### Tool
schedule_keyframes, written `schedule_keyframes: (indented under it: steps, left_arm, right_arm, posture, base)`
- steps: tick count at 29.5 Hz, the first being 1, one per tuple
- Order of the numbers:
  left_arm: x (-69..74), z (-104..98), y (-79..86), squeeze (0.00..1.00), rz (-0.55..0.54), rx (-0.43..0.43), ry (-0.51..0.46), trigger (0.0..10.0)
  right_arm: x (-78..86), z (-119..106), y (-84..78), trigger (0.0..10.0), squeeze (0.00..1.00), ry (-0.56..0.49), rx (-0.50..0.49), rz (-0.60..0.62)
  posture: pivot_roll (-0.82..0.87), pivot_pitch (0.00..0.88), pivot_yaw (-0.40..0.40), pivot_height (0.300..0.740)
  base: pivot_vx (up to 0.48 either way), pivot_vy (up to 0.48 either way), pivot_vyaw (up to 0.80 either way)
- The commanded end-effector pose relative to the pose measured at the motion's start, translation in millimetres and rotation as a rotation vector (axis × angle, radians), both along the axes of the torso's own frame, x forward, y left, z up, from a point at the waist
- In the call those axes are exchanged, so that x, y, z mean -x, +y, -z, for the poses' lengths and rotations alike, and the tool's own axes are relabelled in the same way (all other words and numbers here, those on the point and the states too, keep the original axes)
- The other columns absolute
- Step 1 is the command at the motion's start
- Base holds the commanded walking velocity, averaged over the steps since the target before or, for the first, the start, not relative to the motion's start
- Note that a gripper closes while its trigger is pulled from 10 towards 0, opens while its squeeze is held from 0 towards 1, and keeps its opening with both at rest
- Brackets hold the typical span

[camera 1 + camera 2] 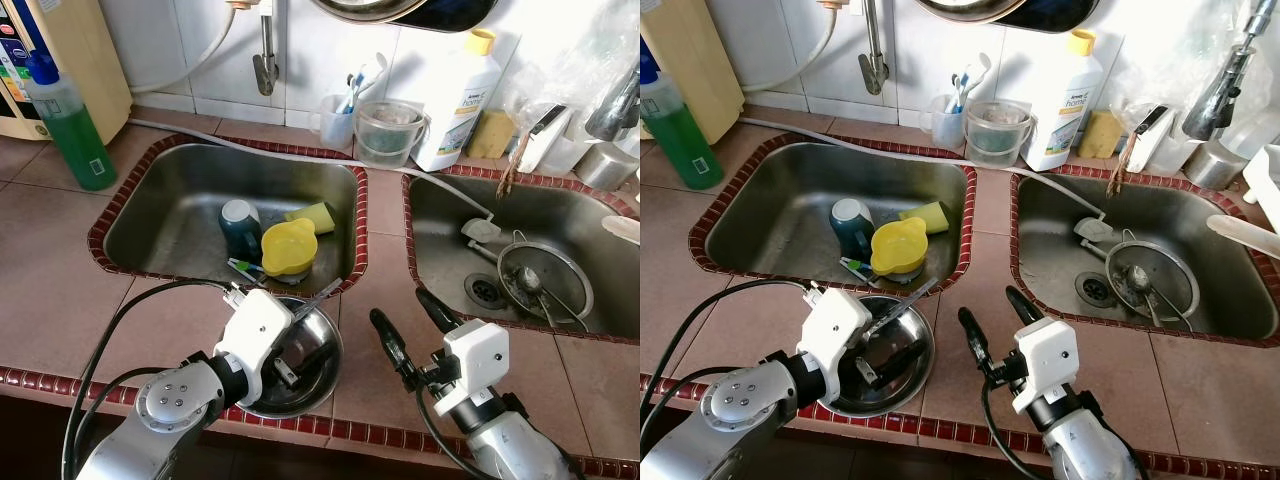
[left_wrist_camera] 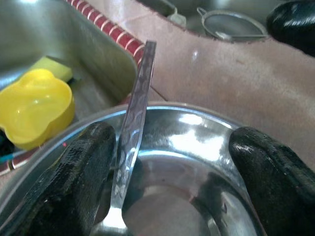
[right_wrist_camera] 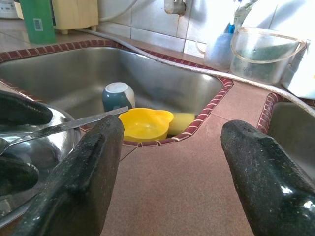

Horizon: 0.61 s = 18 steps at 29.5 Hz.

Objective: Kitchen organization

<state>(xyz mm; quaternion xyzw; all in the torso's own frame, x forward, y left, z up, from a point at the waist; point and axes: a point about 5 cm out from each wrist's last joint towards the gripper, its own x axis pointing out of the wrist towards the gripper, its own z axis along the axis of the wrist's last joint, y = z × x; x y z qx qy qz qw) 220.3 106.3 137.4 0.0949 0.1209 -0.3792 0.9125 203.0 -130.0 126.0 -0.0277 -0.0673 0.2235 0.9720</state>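
Note:
A steel bowl [image 1: 325, 385] stands on the tiled counter in front of the left sink. My left gripper [image 2: 172, 162] reaches into it, fingers open and wide apart. A flat metal utensil [image 2: 135, 113] stands slanted in the bowl beside one finger [image 2: 81, 167], its handle sticking out over the rim toward the sink; I cannot tell whether they touch. My right gripper [image 1: 412, 328] hovers open over the counter strip between the two sinks, holding nothing. In the left sink [image 1: 160, 215] lie a yellow bowl [image 1: 288, 248], a dark teal cup [image 1: 240, 225] and a yellow sponge [image 1: 312, 215].
The right sink [image 1: 440, 225] holds a metal strainer [image 1: 545, 280] near the drain. A green soap bottle [image 1: 70, 120] stands at back left. A clear tub [image 1: 388, 132], a cup of brushes [image 1: 338, 120] and a white detergent bottle [image 1: 455, 100] line the back wall.

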Motion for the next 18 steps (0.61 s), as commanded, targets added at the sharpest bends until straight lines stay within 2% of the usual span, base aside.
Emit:
schedule_keyframes:
  steps: [1, 8, 18]
  left_arm:
    - [1.7, 3, -2.6, 0.00, 0.014, -0.022, 0.007, 10.0]
    - [-1.3, 3, -6.3, 0.00, 0.018, -0.038, 0.024, 10.0]
    - [-8.3, 5, -21.6, 0.00, 0.042, -0.059, 0.043, 10.0]
  right_arm:
    - [1.7, -3, -6.2, 10.0, 0.00, -0.015, 0.012, 0.024]
    - [1.3, -3, -5.5, 10.0, 0.00, -0.017, 0.014, 0.025]
    - [4.8, -4, -5.2, 10.0, 0.00, -0.017, 0.013, 0.041]
  posture:
    - [-0.20, 0.129, -0.040, 0.740]
    - [-0.21, 0.124, -0.033, 0.740]
    - [-0.24, 0.124, -0.015, 0.740]
  base:
    - [0.000, 0.000, 0.00]
    - [0.000, 0.000, 0.00]
    - [0.000, 0.000, 0.00]
